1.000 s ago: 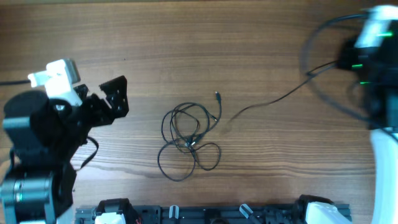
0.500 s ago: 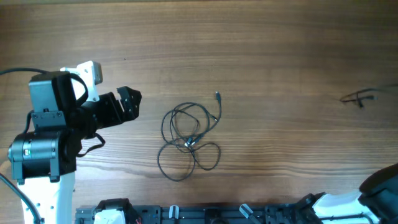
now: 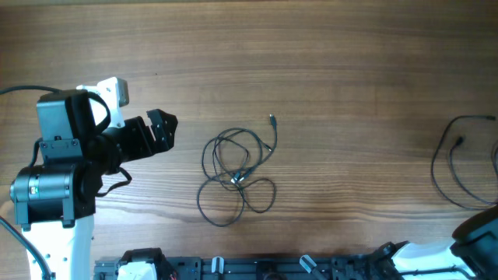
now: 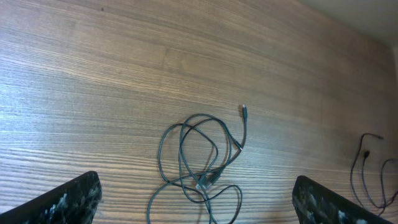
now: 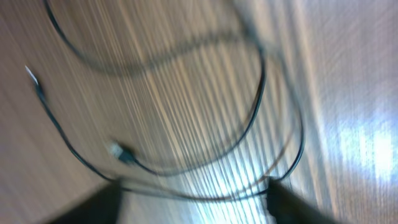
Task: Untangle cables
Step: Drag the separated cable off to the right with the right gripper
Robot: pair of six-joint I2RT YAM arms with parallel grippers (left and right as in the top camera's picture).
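Note:
A tangled dark cable [image 3: 236, 176] lies in loops at the table's middle, one plug end [image 3: 271, 120] pointing away. In the left wrist view that tangle [image 4: 200, 163] sits between and beyond my left gripper [image 4: 196, 186], which is wide open with nothing in it and hovers left of the tangle [image 3: 162, 127]. A second, separate cable [image 3: 455, 165] lies in loose curves at the far right. The blurred right wrist view shows this cable [image 5: 255, 112] on the wood, one strand crossing between the parted fingers of my right gripper [image 5: 196, 208]. The right gripper does not show in the overhead view.
The left arm's body [image 3: 58, 171] fills the left side of the table. Part of the right arm [image 3: 475, 233] shows at the bottom right corner. A dark rail with white mounts [image 3: 257, 267] runs along the near edge.
The right arm pulled one cable out to the right, opened, and left the overhead view; that cable now lies at the far right. The left arm shifted right early, then held still.

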